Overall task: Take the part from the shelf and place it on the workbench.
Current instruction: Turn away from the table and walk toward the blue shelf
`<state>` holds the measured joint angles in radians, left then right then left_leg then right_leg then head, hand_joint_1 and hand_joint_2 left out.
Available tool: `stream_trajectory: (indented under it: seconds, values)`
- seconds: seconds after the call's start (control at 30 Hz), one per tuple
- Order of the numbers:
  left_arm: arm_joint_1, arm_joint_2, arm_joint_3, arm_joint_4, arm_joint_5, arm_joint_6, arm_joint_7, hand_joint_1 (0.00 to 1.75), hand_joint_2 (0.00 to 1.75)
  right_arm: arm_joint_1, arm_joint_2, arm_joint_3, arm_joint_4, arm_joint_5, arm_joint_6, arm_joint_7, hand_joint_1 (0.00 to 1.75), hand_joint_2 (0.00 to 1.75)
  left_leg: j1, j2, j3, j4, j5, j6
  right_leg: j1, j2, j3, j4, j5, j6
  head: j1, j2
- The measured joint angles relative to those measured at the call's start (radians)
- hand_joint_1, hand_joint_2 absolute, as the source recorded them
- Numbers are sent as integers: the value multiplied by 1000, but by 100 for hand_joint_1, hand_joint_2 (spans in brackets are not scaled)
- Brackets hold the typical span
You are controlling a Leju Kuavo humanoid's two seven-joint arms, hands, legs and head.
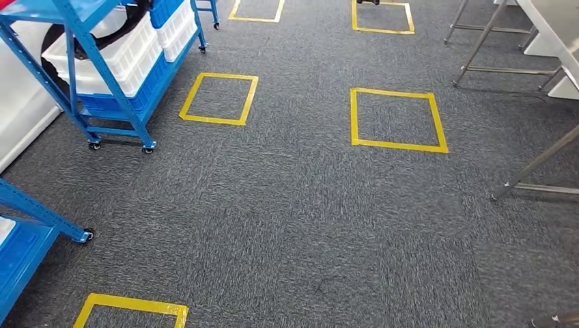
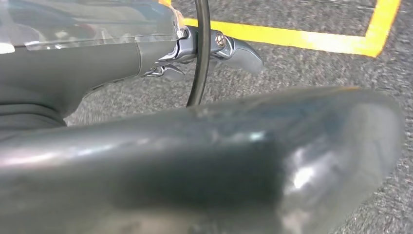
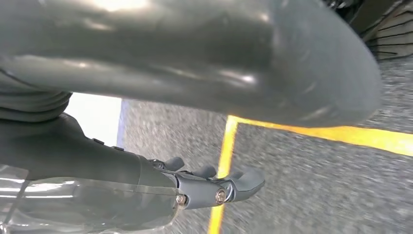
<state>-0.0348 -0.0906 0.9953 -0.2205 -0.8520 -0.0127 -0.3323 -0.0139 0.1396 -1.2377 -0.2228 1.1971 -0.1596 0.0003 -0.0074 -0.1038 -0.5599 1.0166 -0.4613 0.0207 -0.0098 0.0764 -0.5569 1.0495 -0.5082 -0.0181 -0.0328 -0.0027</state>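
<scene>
A blue wheeled shelf (image 1: 102, 82) stands at the far left with white bins (image 1: 130, 55) on it. Black looped parts (image 1: 113, 34) lie in and around the bins. The white workbench (image 1: 553, 27) on metal legs is at the far right. My left hand (image 2: 185, 146) hangs over the carpet with its fingers (image 2: 241, 51) stretched out and nothing in it. A thin black cord (image 2: 200, 53) crosses in front of those fingers. My right hand (image 3: 185, 63) also hangs over the floor, fingers (image 3: 234, 185) apart and holding nothing.
A second blue shelf (image 1: 27, 232) juts in at the lower left. Yellow tape squares (image 1: 218, 99) (image 1: 396, 119) mark the grey carpet between shelf and workbench. A slanted metal table leg (image 1: 539, 164) stands at the right.
</scene>
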Motion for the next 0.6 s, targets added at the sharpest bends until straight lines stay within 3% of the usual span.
stream_trajectory:
  seconds: [0.03,0.1,0.17,0.23,0.3,0.33,0.37,0.43,0.5,0.53,0.6]
  values:
    - [0,0,0,0,0,0,0,0,0,0,0,0,0,0,0,0,0,0,2,-11,-4,1,0,-5,2,10,5,-15,1,-2,0,0]
    - [3,0,0,0,0,0,0,0,0,-2,0,0,0,0,0,0,0,0,4,-31,-10,-1,3,-17,2,-11,8,-24,4,-6,0,0]
    - [6,-1,0,0,-1,0,1,0,0,-3,0,0,0,0,1,1,0,0,2,5,-20,23,-14,-27,-1,-37,17,-38,9,-15,0,0]
    - [4,-1,0,0,-2,0,2,0,0,1,-1,-1,0,1,4,1,0,0,2,68,-65,120,-71,-35,-1,-67,24,-46,10,-23,0,0]
    - [1,-1,0,0,-4,0,3,0,0,5,-6,-2,0,3,9,1,0,0,8,89,-124,241,-123,-44,2,-99,25,-45,6,-26,0,0]
    - [2,-1,0,0,-4,1,3,0,0,5,-9,-2,0,3,11,1,0,0,11,93,-136,267,-125,-47,2,-113,26,-45,5,-26,0,0]
    - [3,-1,0,0,-5,1,4,0,0,4,-12,-2,0,4,12,1,0,0,14,96,-131,259,-111,-50,2,-126,28,-45,2,-24,0,0]
    - [6,-1,0,0,-5,3,5,0,0,3,-14,-3,0,4,13,1,0,0,17,126,-67,144,-49,-50,2,-150,35,-45,-3,-19,0,0]
    - [1,-1,0,0,-6,3,6,0,0,3,-14,-3,0,5,14,2,0,0,12,164,-4,29,-11,-42,6,-174,43,-43,-12,-9,0,0]
    - [0,-1,0,0,-7,3,6,0,0,3,-14,-4,0,6,15,2,0,0,9,173,8,3,-7,-36,8,-184,47,-42,-14,-3,0,0]
    - [2,-1,1,0,-8,3,7,0,0,-3,-14,-4,0,7,17,2,0,0,6,155,7,-5,-6,-21,8,-203,52,-44,-17,6,0,0]
